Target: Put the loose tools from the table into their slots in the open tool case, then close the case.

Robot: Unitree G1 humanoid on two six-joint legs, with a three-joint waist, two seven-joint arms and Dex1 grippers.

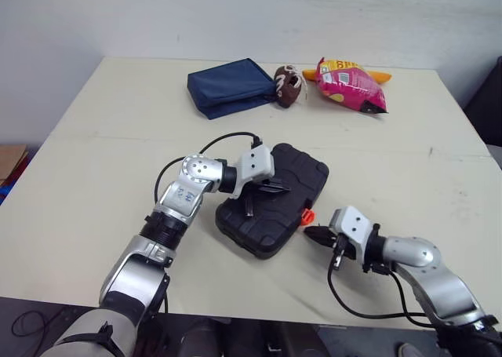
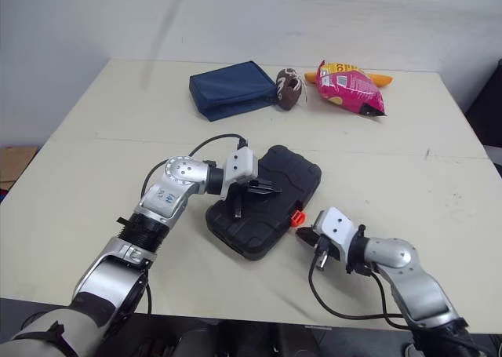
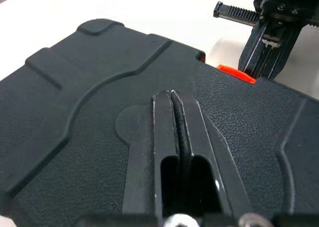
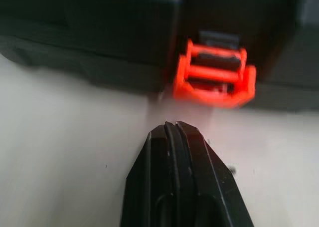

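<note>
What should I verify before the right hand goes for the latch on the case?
1. Lid down: ok. The tool case lies shut on the table.
2. Lid held: ok. The left hand, fingers shut, appears to rest on the lid's top.
3. Orange latch fastened: not ok. It sticks out from the case's edge and looks undone.
4. Right hand lined up: ok. Fingers shut, tip pointing at the latch, with a gap between them.
5. Tools seated in their slots: cannot tell. The lid hides them.
</note>
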